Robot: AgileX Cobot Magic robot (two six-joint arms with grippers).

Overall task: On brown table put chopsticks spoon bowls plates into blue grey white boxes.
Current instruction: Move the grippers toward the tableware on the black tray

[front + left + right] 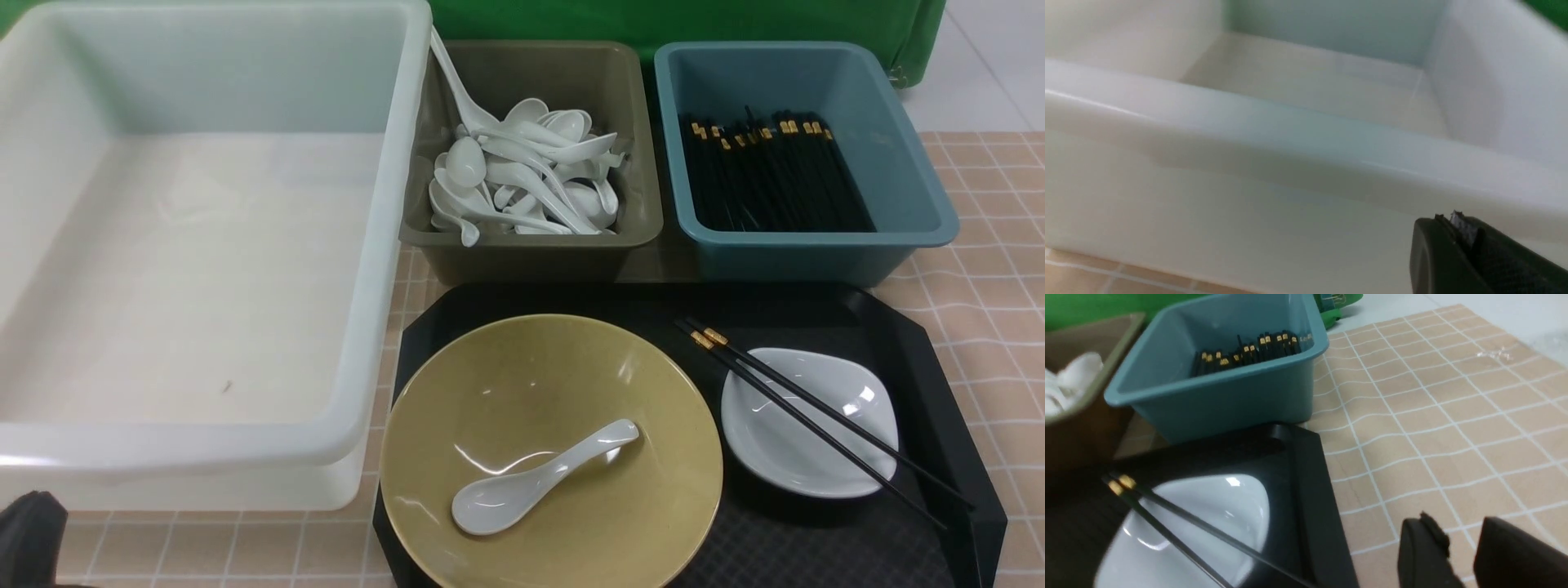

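Note:
On the black tray, the olive-yellow bowl (522,367) holds the short white spoon (539,478). To its right, the chopsticks (817,403) lie across the small white plate (767,457). To the tray's left stands the white box (384,245); behind stand the grey box (531,237) with several white spoons, and the blue box (816,237) with several black chopsticks. My left gripper (1457,222) is shut and empty, low against the white box's near wall (1290,134). My right gripper (1455,522) is open and empty over the brown table (1433,416), beside the tray, with the plate (1208,510) and chopsticks (1188,520) to its side.
The black tray (816,302) sits in front of the grey and blue boxes, its edge (1310,490) next to my right gripper. A long-handled white spoon (449,77) leans on the grey box's rim. Green cloth (694,20) hangs behind the boxes. Checked table (980,269) shows to the tray's right.

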